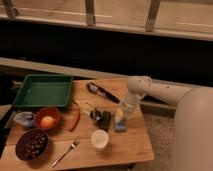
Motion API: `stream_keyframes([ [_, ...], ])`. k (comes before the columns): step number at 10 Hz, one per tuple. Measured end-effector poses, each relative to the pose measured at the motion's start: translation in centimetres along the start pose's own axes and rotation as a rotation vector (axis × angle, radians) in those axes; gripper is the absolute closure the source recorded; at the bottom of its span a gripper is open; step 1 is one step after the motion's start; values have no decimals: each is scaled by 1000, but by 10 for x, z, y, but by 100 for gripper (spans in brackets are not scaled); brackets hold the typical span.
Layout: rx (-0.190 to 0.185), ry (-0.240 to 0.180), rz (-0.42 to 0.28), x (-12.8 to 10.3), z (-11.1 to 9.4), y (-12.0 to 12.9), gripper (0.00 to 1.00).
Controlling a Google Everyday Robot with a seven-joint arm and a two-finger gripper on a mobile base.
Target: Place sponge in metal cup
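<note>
The blue-grey sponge (120,126) lies flat on the wooden table (125,147), right of centre. The small dark metal cup (102,119) with a glinting rim stands just left of the sponge. My gripper (120,116) hangs from the white arm (137,90) and is low, directly over the sponge's far end, hiding part of it. I cannot tell whether it touches the sponge.
A cream-white cup (99,139) stands in front of the metal cup. A green tray (44,91), a red bowl (47,120) with an orange, a dark bowl (31,145), a fork (65,152), a red pepper (75,121) and a dark utensil (102,92) lie to the left.
</note>
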Motion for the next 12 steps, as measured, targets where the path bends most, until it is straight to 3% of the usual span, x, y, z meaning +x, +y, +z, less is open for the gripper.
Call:
stream_keyframes([
  [1,-1,5,-3,-1,3,3,44],
  [4,0,10,-3,-3,10,4,76],
  [6,5,1,-2,-4,9,2,89],
  [11,-15,-52,-8,-4,-13,-5,90],
  [12,-11,-85,-14,-8,-30,-7,90],
])
